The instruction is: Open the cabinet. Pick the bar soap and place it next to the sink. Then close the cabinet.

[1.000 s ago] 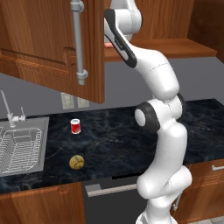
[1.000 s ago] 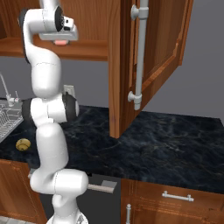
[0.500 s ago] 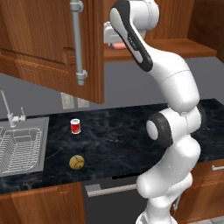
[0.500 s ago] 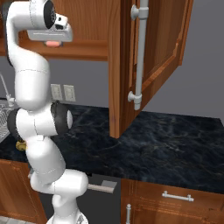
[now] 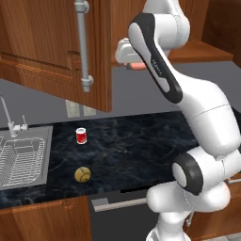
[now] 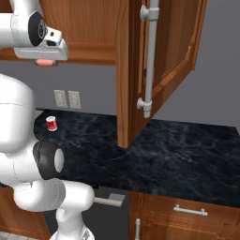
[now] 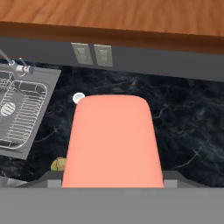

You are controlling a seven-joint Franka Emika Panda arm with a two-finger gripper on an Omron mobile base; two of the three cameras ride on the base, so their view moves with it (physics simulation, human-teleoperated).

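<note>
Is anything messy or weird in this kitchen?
Nothing is spilled or broken. The cabinet doors hang open, and the pincer holds the pink bar soap high above the counter. A red can and a yellow-brown ball sit loose there.

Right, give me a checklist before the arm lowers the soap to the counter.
1. Soap in gripper: ok, held high below the cabinet.
2. Cabinet door open: ok, to be closed afterwards.
3. Sink in sight: ok, at the counter's left end.
4. Counter by the sink free: ok, bare strip beside its rim.
5. Can and ball near the path: not ok, steer around.
6. Grip firmness: cannot tell.
</note>
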